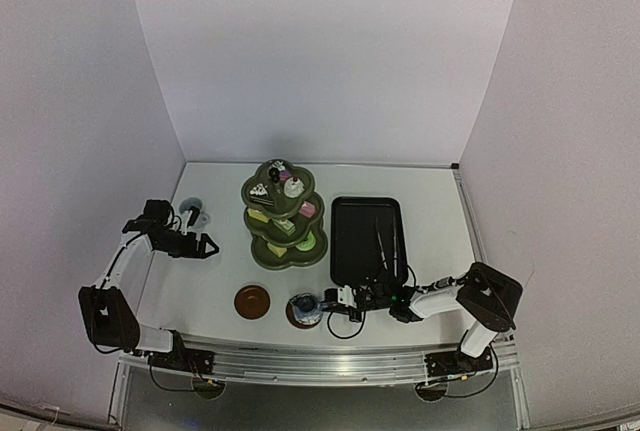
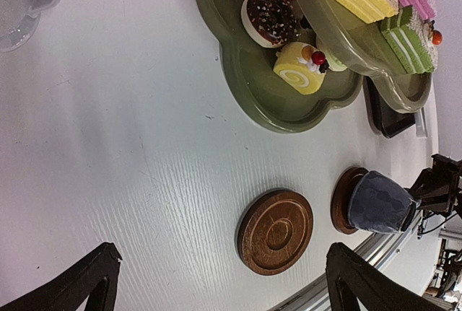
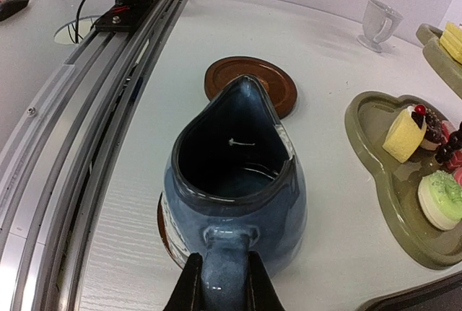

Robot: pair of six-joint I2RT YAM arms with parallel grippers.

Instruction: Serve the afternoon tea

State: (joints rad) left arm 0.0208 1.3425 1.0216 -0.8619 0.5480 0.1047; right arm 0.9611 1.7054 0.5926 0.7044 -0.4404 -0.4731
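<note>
The small dark-blue pot (image 1: 305, 307) is over a brown coaster (image 1: 291, 317) near the front edge. I cannot tell if it rests on it. My right gripper (image 1: 331, 302) is shut on its handle; in the right wrist view the fingers (image 3: 189, 286) pinch the handle of the pot (image 3: 234, 181) over that coaster (image 3: 164, 235). A second coaster (image 1: 252, 301) lies bare to the left and also shows in the left wrist view (image 2: 275, 232). The olive-green stand (image 1: 285, 216) holds several cakes (image 2: 268, 15). The white mug (image 1: 195, 214) stands at the far left. My left gripper (image 1: 205, 247) is open and empty above the table.
The black tray (image 1: 350, 241) with thin metal tongs (image 1: 385, 241) lies right of the stand. A metal rail (image 3: 72, 145) runs along the near table edge, close to the pot. White walls enclose the table on three sides.
</note>
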